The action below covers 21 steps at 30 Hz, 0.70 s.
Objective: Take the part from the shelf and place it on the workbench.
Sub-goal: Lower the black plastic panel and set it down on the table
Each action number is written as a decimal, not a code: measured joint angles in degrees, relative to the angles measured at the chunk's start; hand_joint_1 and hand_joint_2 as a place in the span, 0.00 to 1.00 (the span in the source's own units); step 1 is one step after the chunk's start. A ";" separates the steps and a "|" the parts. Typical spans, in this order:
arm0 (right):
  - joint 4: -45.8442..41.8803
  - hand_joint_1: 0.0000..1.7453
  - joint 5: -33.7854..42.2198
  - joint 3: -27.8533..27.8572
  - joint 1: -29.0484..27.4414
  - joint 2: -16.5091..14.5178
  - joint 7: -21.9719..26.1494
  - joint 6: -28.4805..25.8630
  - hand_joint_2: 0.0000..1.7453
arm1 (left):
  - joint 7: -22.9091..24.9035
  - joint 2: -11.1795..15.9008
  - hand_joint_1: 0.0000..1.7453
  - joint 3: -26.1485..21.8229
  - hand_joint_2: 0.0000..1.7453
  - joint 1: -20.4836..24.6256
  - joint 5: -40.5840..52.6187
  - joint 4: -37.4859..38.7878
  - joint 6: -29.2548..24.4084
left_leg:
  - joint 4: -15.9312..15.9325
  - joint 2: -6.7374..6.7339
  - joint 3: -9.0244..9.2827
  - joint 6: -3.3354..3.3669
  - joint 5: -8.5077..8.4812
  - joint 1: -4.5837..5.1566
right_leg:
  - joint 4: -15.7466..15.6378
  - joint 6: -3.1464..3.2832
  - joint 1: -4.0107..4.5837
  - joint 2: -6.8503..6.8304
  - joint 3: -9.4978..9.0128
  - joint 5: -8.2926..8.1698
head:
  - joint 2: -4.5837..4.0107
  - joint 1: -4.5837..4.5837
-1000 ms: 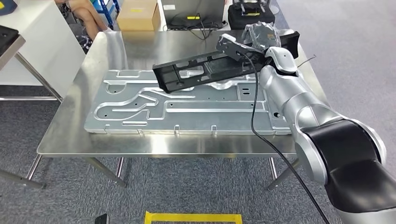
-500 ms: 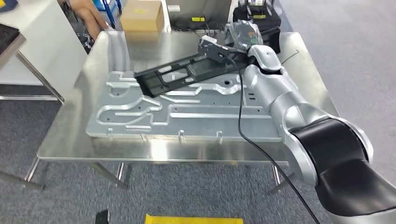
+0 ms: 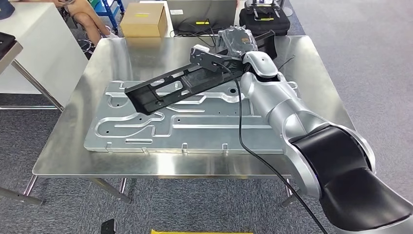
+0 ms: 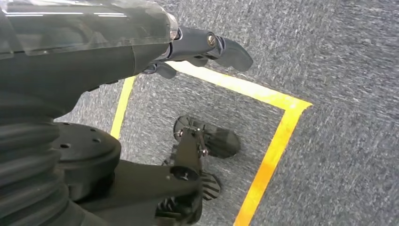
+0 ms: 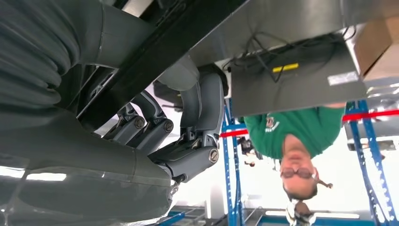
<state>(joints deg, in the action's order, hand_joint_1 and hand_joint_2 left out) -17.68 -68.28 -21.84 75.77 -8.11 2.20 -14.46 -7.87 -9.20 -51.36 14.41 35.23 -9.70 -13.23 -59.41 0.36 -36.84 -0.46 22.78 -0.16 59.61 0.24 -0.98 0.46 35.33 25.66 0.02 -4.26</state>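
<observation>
The right hand's fingers are curling around one end of the part, with the thick thumb pressing on one side of the black bar and the darker fingers wrapping the other. The right hand, under a clear cover, is gripping that end near the far edge of the workbench. The part is a long, flat, black frame with open cut-outs and a raised lip along its edges. It is stretching away from the fingers toward the robot's left and tilting down, so its free end is hanging over, or perhaps touching, the large grey metal plate with winding grooves that is lying on the workbench; I cannot tell which. A black cable is trailing from the wrist down past the silver arm.

The left hand is hanging over grey carpet crossed by yellow tape, its fingers loosely bent and holding nothing. A person in a green shirt is standing beyond the bench.
</observation>
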 joint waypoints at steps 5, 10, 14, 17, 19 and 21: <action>-0.03 1.00 -0.02 -0.04 0.09 -0.04 -0.01 0.04 1.00 | 0.12 -0.16 0.00 0.00 1.00 0.05 0.19 0.00 -0.18 | 1.72 0.00 0.99 1.28 0.08 -0.31 | 2.33 -1.41 0.14 -0.19 1.02 1.78 | 0.00 0.02; 0.33 0.25 -0.22 -0.07 -0.81 -0.06 0.01 0.25 0.25 | 1.15 -0.20 0.00 0.04 1.00 0.22 0.92 0.00 -0.41 | 1.56 0.05 1.20 1.86 0.34 -0.14 | 15.20 -1.67 0.13 -0.24 8.23 5.57 | 0.00 0.02; 0.46 0.00 -0.35 -0.12 -0.96 -0.11 0.39 0.14 0.00 | 1.58 -0.17 0.00 0.05 1.00 0.27 1.16 0.00 -0.45 | 0.49 0.30 1.09 1.26 1.21 0.07 | 2.41 -0.91 0.34 -0.28 2.80 -1.27 | 0.00 0.02; 0.51 0.00 -0.35 -0.13 -1.03 -0.19 0.66 0.12 0.00 | 1.72 -0.08 0.00 0.06 0.75 0.37 1.16 0.00 -0.45 | 0.37 0.25 0.97 0.51 1.36 0.20 | 0.36 -0.21 0.60 -0.13 2.04 -1.48 | 0.00 0.01; 0.53 0.00 -0.35 -0.13 -1.00 -0.21 0.71 0.12 0.00 | 1.91 0.04 0.00 0.05 0.25 0.37 1.16 0.00 -0.62 | -0.34 0.18 0.73 -0.13 2.06 0.16 | -0.06 0.39 0.33 -0.15 1.79 -1.66 | 0.00 0.01; 0.53 0.00 -0.38 -0.14 -0.94 -0.34 0.74 0.13 0.00 | 2.17 0.17 0.00 0.04 0.00 0.44 1.14 0.00 -0.90 | -4.77 0.08 -1.15 -0.78 4.73 -0.04 | -0.39 0.88 0.04 -0.21 1.51 -1.77 | 0.00 0.00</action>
<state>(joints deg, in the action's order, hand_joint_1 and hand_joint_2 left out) -17.15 -68.66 -21.98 74.83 -8.46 2.95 -14.33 -5.70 -9.02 -51.32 14.85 36.37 -9.70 -14.14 -64.17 0.44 -38.00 -1.24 27.51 -0.20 59.23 1.12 -0.94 0.26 36.84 23.89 0.02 -4.26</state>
